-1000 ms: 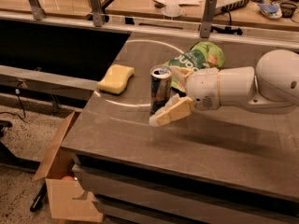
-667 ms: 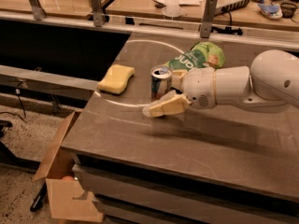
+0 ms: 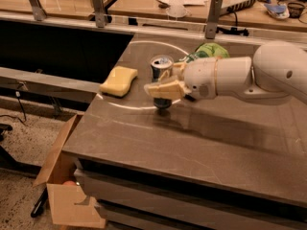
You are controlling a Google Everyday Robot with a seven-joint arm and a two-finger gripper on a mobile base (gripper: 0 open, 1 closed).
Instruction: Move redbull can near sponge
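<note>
The redbull can stands upright near the middle of the dark table, dark blue and silver with a silver top. My gripper comes in from the right on a white arm, and its cream fingers are closed around the can's middle. The can's lower part sits just above its reflection on the tabletop. The pale yellow sponge lies to the left of the can, about a can's height away, near the table's left edge.
A green snack bag lies behind the arm, partly hidden. A white circle line is drawn on the table. Metal posts and a rail run along the back. An open cardboard box stands on the floor at the front left.
The gripper swung from low beside the can up to its middle and closed on it. The can's top now sits slightly higher and to the left. The sponge has not moved.
</note>
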